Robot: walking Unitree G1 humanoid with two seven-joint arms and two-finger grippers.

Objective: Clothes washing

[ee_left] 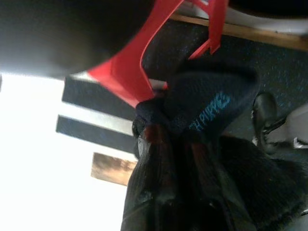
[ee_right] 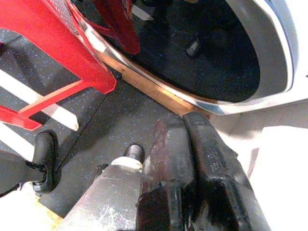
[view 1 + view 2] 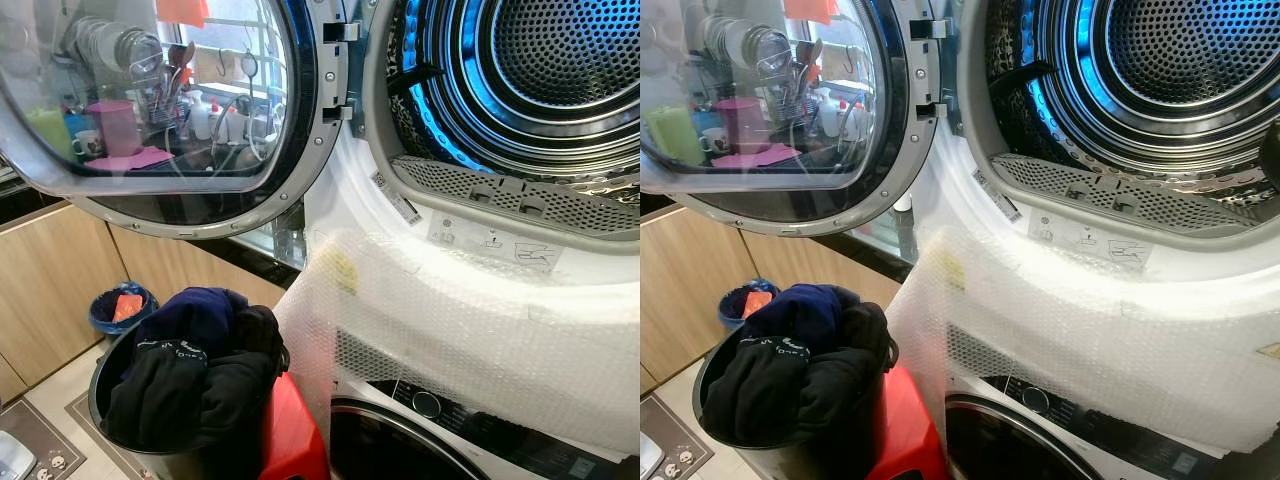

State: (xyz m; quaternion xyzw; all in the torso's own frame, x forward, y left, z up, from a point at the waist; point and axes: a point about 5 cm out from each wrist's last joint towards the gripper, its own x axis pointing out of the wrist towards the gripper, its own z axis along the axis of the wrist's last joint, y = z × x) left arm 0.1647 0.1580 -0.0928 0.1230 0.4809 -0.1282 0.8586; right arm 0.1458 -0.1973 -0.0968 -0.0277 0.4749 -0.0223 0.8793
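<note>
1. The upper machine (image 3: 470,230) has its round door (image 3: 170,110) swung wide open to the left. The big round hole is open, and the shiny drum (image 3: 540,70) inside has lots of room.
2. Bubble wrap (image 3: 470,330) hangs over the front edge below the hole and covers the top of the lower machine (image 3: 430,440).
3. A dark bucket (image 3: 115,420) stands on a red stool at the lower left, just beside the bubble wrap. Dark clothes (image 3: 190,370) are piled in it, higher than its rim.
4. The red stool (image 3: 295,435) sits under the bucket and holds it up.
5. A small blue bin (image 3: 118,308) stands farther back, near the wooden cabinets (image 3: 50,290).
6. The left gripper (image 1: 168,144) hangs low. Its fingers pinch a dark sock (image 1: 207,106) with blue letters on it. The stool's red legs are close by.
7. The right gripper (image 2: 192,159) hangs low over the dark speckled floor (image 2: 120,120). Its two black fingers are pressed together and hold nothing. The rim of the lower machine's door (image 2: 231,53) is just past the tips.
</note>
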